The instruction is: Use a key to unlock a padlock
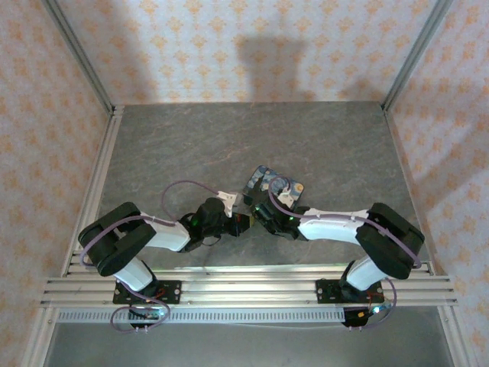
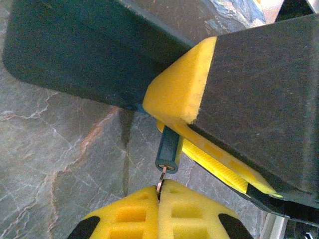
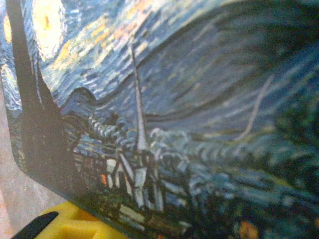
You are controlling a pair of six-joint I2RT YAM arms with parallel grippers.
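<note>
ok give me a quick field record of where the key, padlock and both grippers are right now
left gripper: shut, yellow pads pinching the key
key: thin metal sliver, tip at the padlock's brass-coloured end; cannot tell if it is inserted
right gripper: appears closed on the padlock
padlock: small, dark bluish, facing the left gripper
painted box: blue with yellow swirls, just beyond the grippers
table: grey, stone-look

Table top (image 1: 229,138): grey stone-pattern sheet, matte, with faint pale veins. Walls (image 1: 191,53) behind, left and right of the table: pale wallpaper with a repeating orange ornament. Metal posts (image 1: 80,53) rise at the table's two far corners. Slotted metal rails (image 1: 252,287) run along its near edge. Soft shadows (image 1: 267,65) fall on the wall behind the table.
</note>
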